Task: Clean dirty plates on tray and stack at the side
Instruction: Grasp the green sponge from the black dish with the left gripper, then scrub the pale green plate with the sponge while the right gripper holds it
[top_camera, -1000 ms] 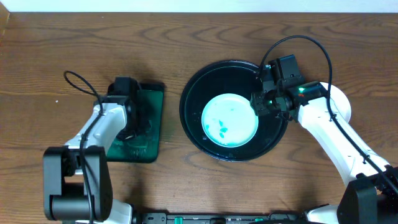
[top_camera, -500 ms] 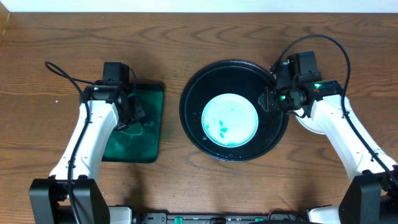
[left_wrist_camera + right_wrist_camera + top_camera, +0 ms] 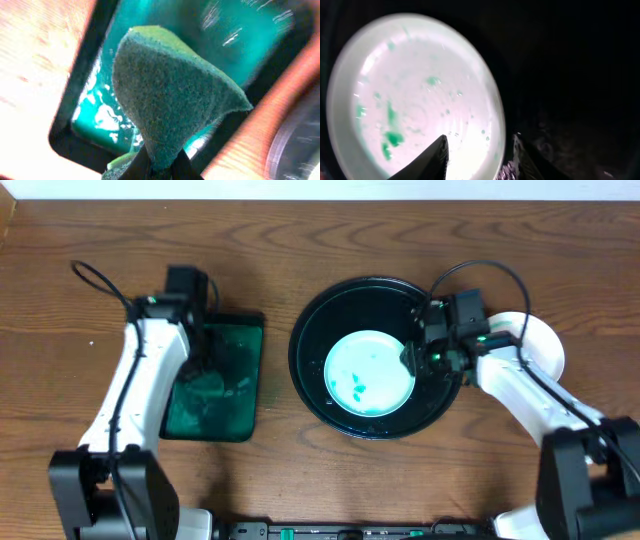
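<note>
Right gripper (image 3: 479, 137), drawn in since half a second ago from the tray's (image 3: 335, 310) 3 o'clock rim, fingers parted astride the 3 o'clock edge of the dirty plate (image 3: 368, 372) at tray centre, arm reaching from 4 o'clock; left gripper (image 3: 159, 162) clamped on green sponge (image 3: 170, 95) above rectangular tray (image 3: 225, 408).

Right gripper (image 3: 411, 358) returns left from the rim of the large round glossy black tray (image 3: 310, 385) to the right edge of the small white teal-smeared plate (image 3: 370, 372). Left gripper (image 3: 159, 162), pinching a green sponge (image 3: 170, 95), edges left over the rectangular black tray (image 3: 248, 330).
</note>
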Available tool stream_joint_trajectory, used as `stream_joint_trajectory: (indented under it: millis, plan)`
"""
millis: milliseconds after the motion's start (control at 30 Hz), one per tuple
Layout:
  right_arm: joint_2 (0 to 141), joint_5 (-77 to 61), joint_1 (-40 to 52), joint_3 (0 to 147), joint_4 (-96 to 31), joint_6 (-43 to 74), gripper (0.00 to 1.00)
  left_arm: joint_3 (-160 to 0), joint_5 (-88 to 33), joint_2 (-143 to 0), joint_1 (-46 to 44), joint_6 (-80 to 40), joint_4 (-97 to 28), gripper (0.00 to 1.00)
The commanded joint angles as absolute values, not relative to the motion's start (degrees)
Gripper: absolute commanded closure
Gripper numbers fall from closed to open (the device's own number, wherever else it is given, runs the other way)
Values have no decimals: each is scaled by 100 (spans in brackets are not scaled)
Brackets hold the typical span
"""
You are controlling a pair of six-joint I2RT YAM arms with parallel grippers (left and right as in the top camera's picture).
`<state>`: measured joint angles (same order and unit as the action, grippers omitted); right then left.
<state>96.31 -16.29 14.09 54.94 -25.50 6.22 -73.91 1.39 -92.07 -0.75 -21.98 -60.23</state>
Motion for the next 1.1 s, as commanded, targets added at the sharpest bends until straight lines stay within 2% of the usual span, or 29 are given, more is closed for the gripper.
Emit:
stream_joint_trajectory:
  millis: [0, 67, 167, 200, 333, 500, 800, 933, 1067]
  plan:
    - [10123, -1675, 1555, 5448, -2364, 510, 60, -8224, -456, -8879, -150, -2029, -6383, 93]
    - [10438, -1649, 1581, 5448, -2268, 580, 68, -8324, -947, -8735, -283, -2016, -6375, 93]
    - [10768, -1658, 1581, 5450, -2224, 836, 97, -8322, -1376, -8584, -622, -2016, -6248, 93]
    - [10816, -1658, 1581, 5450, -2220, 836, 99, -8322, -1431, -8580, -784, -2016, -6187, 93]
    - [10774, -1640, 1568, 5454, -2250, 832, 99, -8147, -1437, -8652, -1487, -2051, -5677, 93]
    - [10735, -1328, 1570, 5454, -2469, 1085, 99, -7881, -1435, -8995, -2290, -2674, -4958, 93]
    - [10735, -1334, 1581, 5452, -2530, 1000, 99, -7708, -1376, -10477, -3382, -3420, -3723, 93]
    - [10737, -1334, 1586, 5452, -2534, 1000, 99, -7708, -779, -11194, -3677, -3413, -3577, 93]
    - [10737, -1334, 1586, 5452, -2556, 1000, 99, -7708, 148, -11609, -3697, -3553, -4010, 93]
